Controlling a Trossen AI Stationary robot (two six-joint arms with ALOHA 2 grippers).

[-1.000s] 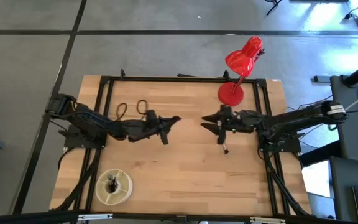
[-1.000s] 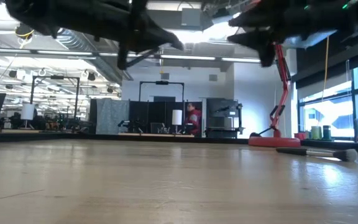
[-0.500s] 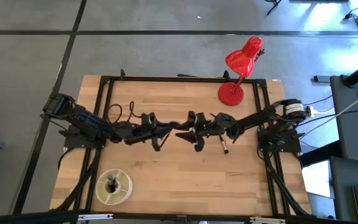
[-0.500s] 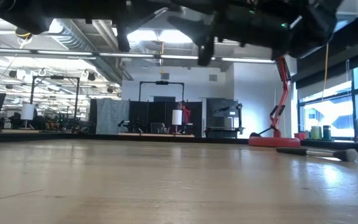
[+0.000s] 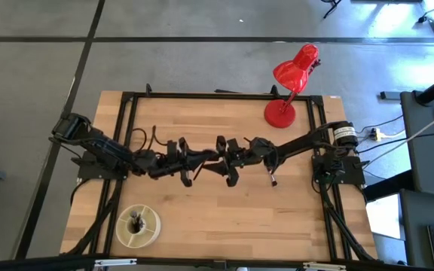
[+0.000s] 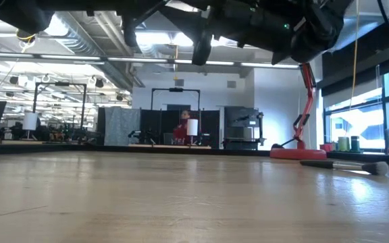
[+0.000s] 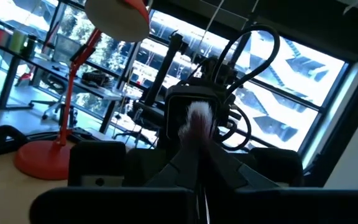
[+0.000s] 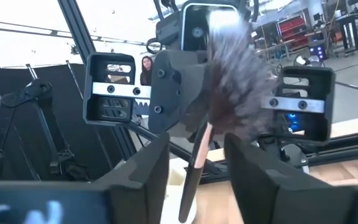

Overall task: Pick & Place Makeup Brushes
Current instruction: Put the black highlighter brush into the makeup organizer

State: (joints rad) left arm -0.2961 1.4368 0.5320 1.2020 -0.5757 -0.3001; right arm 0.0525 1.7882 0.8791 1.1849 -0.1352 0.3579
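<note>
My left gripper [image 5: 206,156] is above the table's middle, shut on a makeup brush with a fluffy grey bristle head [image 8: 235,68] and a black handle with a rose-coloured collar [image 8: 194,165]. The pale bristles also show past its fingertips in the left wrist view [image 7: 197,118]. My right gripper [image 5: 224,154] faces it, open. Its two fingers [image 8: 151,177] stand on either side of the handle without touching. Another brush [image 5: 271,178] lies flat on the table to the right, also in the low view [image 6: 346,165]. Several dark brushes stand in a white round holder [image 5: 138,226]. My left gripper pinches the brush between its two shut fingers [image 7: 199,162], coming level from the table's left. The bristle head hides the place of contact in the right wrist view. The brush is lifted clear of the table, its handle [image 8: 197,149] slanting away from my right gripper.
A red desk lamp [image 5: 281,113] stands at the table's far right, its base also in the low view [image 6: 294,152]. A black frame [image 5: 126,135] runs round the table's edges. A person in red [image 6: 181,131] is in the room far behind.
My right gripper has gone toward the table's left, up to my left gripper, and its open fingers now stand on either side of the brush handle. My left gripper has shifted a little toward the near edge, still shut on the brush.
</note>
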